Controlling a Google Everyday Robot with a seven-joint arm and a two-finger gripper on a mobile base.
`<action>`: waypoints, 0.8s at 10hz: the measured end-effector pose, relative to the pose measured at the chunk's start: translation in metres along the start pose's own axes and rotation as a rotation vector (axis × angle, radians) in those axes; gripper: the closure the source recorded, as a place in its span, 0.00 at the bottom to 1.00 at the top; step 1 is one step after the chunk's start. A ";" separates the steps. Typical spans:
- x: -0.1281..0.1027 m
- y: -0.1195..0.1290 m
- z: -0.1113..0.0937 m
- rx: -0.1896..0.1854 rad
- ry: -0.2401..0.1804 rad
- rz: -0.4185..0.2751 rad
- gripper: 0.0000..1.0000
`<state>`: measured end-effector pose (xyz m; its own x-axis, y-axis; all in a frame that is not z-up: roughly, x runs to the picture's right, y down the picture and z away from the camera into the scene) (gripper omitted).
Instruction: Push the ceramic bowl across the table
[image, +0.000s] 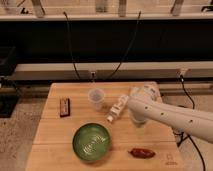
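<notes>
The ceramic bowl is wide, glossy green with pale rings inside, and sits near the front edge of the table, left of centre. My white arm reaches in from the right. My gripper hangs below the arm's bend, over the table to the right of and behind the bowl, apart from it. The arm hides most of the gripper.
A small translucent cup stands behind the bowl. A white bottle lies on its side beside the arm. A brown bar lies at the left. A reddish-brown item lies front right, near a logo mark.
</notes>
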<state>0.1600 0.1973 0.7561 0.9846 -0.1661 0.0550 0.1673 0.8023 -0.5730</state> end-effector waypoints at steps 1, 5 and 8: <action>-0.001 0.000 0.001 -0.002 -0.002 -0.001 0.20; -0.005 -0.001 0.007 -0.004 -0.011 -0.005 0.20; -0.010 -0.001 0.009 -0.007 -0.023 -0.004 0.20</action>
<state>0.1508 0.2032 0.7635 0.9848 -0.1562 0.0764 0.1714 0.7974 -0.5786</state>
